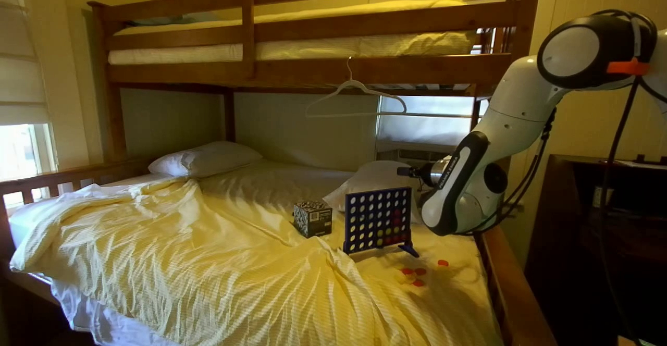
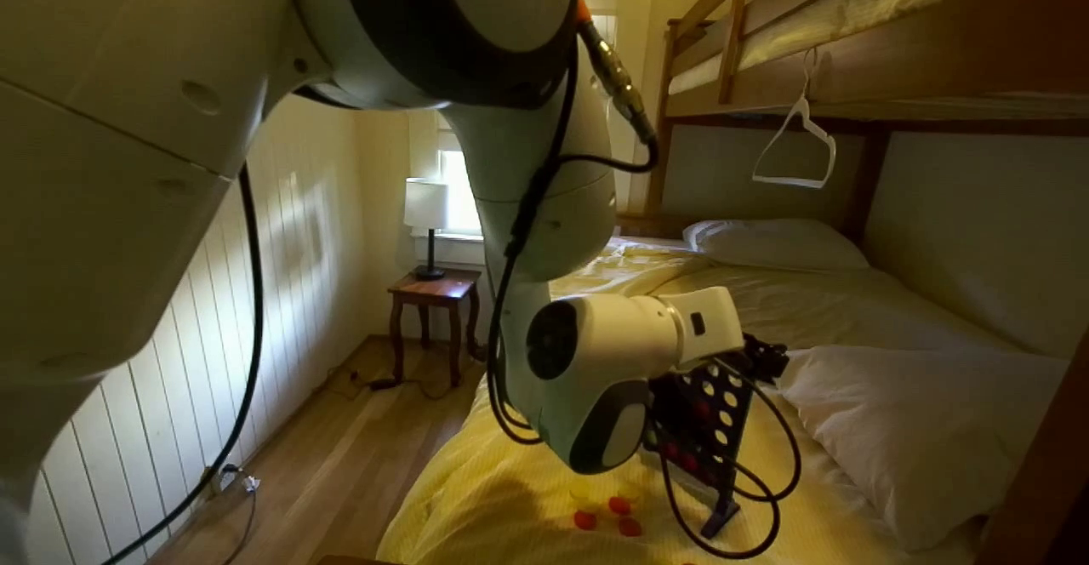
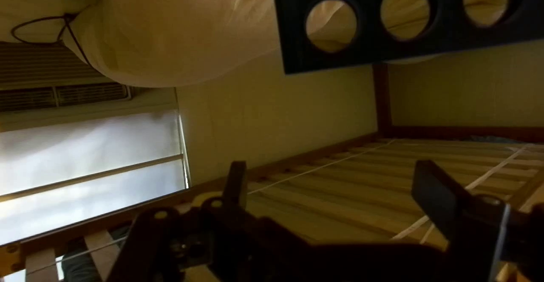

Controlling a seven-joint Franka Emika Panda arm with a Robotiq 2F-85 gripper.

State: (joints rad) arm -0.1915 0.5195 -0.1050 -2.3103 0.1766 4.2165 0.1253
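Wrist view, and there's the Connect Four grid [image 3: 448, 14] up top, the gripper [image 3: 330, 178] spread wide with nothing between its jaws! Over to an exterior view: the grid stands upright on the lower bunk [image 1: 513, 288], the gripper near its top edge, apparently not touching. Score so far? Red discs [image 1: 397, 221] and yellow discs [image 1: 388, 231] are in, clustered low at the right end as seen there; most slots are open, so the filling looks well short of complete. Loose discs [image 1: 420, 271], mostly red, lie near it on the bunk. Patterned box [image 1: 312, 219] alongside, white pillow [image 1: 372, 177] behind, and a clothes hanger [image 1: 359, 114] dangling from the upper bunk [image 1: 312, 70]!
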